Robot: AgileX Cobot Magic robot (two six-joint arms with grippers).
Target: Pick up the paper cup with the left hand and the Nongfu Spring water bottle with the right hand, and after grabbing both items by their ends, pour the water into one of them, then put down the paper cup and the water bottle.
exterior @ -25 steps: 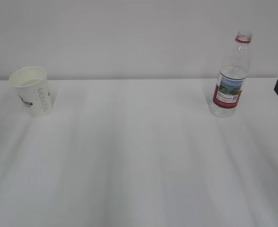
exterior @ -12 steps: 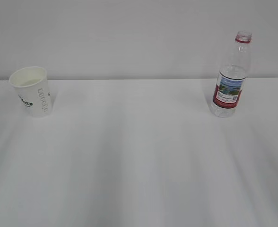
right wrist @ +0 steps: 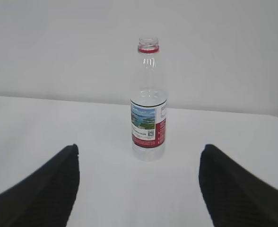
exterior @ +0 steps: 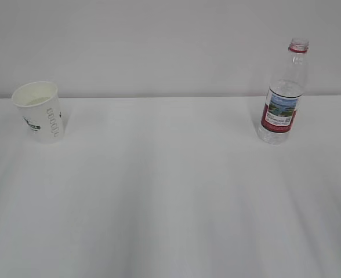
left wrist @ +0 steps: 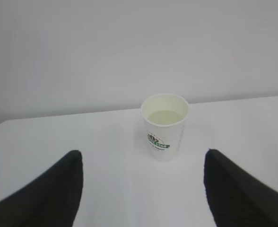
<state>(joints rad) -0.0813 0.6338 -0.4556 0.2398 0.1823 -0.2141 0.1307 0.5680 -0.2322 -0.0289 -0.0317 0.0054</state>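
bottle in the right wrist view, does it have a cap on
No, the Nongfu Spring water bottle stands with its mouth open, only the red neck ring showing.

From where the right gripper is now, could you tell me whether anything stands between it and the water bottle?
Nothing visible does. In the right wrist view the water bottle stands upright and alone on the white table, centred ahead of the open right gripper, with only bare tabletop between them. The paper cup sits far off on the other side.

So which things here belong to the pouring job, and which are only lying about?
Belong to the job:
- paper cup, upright, with liquid inside
- water bottle, upright, uncapped
- left pincer, open, apart from the cup
- right pincer, open, apart from the bottle

Only lying about:
- nothing; only the white table
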